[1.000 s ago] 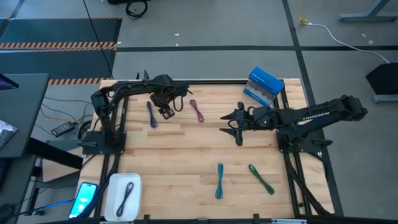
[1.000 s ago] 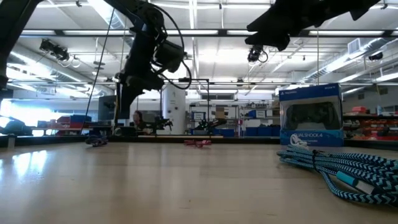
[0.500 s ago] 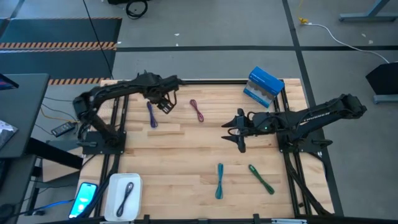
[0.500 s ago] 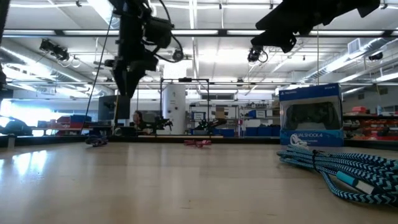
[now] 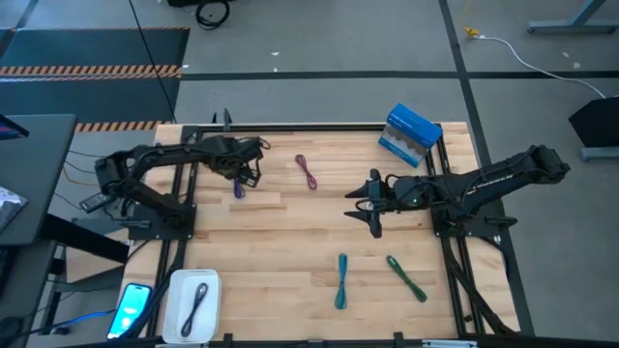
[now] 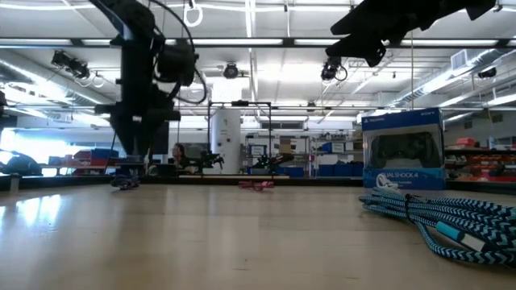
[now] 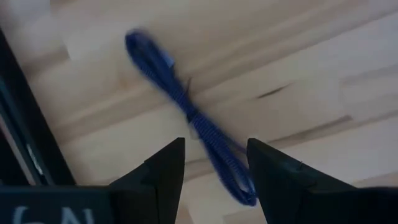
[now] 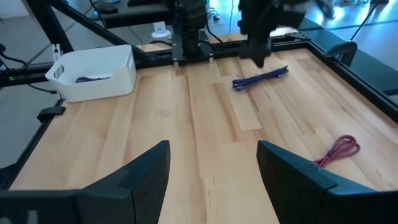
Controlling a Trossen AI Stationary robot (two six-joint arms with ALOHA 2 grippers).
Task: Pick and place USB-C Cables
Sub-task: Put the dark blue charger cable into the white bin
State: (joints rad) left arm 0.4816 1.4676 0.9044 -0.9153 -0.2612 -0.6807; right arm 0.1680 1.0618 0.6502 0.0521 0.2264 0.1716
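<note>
A purple USB-C cable [image 5: 237, 186] lies flat on the wooden table at the far left. My left gripper [image 5: 245, 175] hangs just above it, pointing down and open. In the left wrist view the purple cable [image 7: 186, 112] runs between the two fingers, with no contact showing. A maroon cable [image 5: 308, 172] lies right of it. A teal cable [image 5: 340, 280] and a green cable [image 5: 406, 277] lie near the front. My right gripper [image 5: 372, 200] waits open in mid-air at the right.
A blue-and-white box [image 5: 411, 135] stands at the far right corner. A white tray [image 5: 182, 288] with a dark cable in it sits at the near left corner. Black frame rails [image 5: 184, 193] run along the table's left and right sides. Bare wood lies mid-table.
My left gripper has gone toward the table's left edge and come down over the purple cable, rolling about its own axis as it went. The left arm has drawn back toward its base. The cables lie where they were.
</note>
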